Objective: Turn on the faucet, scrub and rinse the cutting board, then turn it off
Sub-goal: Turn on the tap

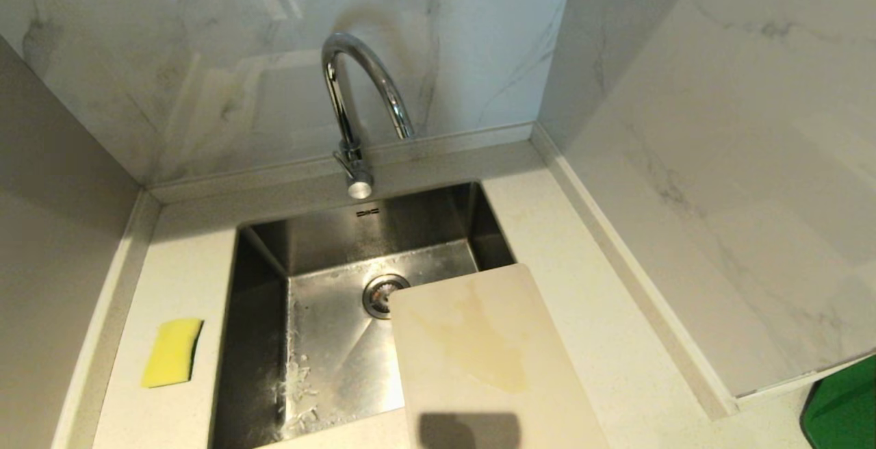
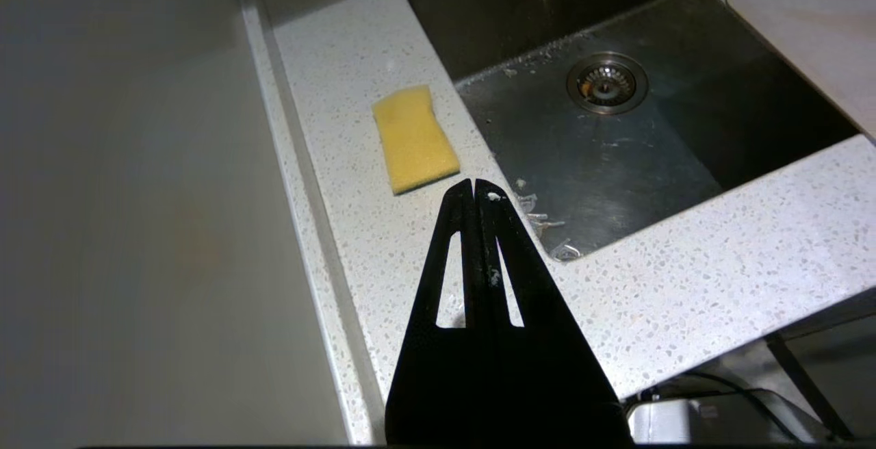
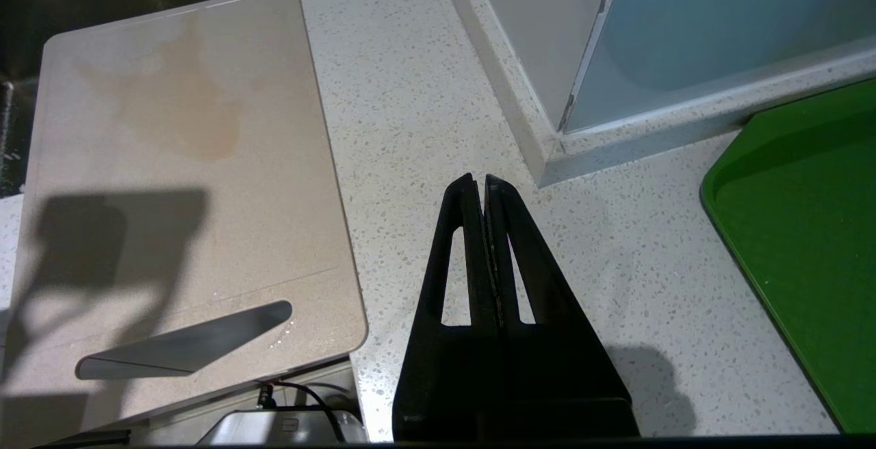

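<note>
My left claw (image 2: 475, 185) hangs closed and empty above the table's (image 2: 684, 278) front edge, near a yellow sponge (image 2: 414, 137). My right claw (image 3: 479, 181), also closed, hovers beside the stained cutting board (image 1: 479, 353), which seems to overhang the sink (image 1: 328, 339). The faucet (image 1: 352, 107) stands behind the sink.

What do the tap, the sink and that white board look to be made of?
Faucet: polished chrome-look metal, mirror reflections. Sink: brushed steel, seemingly stainless, dull grey sheen. Cutting board: probably plastic, matte cream with a yellowish stain.
</note>
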Tool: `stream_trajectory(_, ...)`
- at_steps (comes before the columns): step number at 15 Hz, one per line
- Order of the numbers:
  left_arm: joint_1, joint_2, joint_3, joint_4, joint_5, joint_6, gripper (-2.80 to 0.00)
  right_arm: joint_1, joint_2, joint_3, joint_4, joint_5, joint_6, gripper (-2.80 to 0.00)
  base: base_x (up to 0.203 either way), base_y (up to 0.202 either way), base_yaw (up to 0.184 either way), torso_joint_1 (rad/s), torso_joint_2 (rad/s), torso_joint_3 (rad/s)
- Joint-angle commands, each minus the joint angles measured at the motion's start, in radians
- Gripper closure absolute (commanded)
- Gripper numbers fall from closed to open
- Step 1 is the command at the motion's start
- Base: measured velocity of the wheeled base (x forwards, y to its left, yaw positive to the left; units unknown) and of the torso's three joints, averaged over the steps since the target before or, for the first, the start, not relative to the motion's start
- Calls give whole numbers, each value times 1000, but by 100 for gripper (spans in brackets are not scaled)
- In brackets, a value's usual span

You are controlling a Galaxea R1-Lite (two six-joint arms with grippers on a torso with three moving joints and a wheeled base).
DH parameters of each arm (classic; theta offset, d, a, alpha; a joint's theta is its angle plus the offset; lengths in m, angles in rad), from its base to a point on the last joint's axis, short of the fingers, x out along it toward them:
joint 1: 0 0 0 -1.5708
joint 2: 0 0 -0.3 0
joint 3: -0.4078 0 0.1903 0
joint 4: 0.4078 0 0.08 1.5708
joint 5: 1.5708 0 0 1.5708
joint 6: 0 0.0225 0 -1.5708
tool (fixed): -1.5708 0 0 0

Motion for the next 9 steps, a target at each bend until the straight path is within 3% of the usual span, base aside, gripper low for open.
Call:
stream_trajectory(1, 0, 137, -29, -19, -8, 20, 0, 1, -2, 0, 0, 0, 0, 0, 0, 0, 0, 0, 0, 0)
stream_trajectory(4, -1, 355, -52, -163, -24, 40, 0, 1, -2, 0, 0, 0, 0, 0, 0, 0, 0, 0, 0, 0)
stream_trajectory(9, -6, 752, -116, -497, -41, 61, 0, 0, -2, 0, 0, 0, 0, 0, 0, 0, 0, 0, 0, 0)
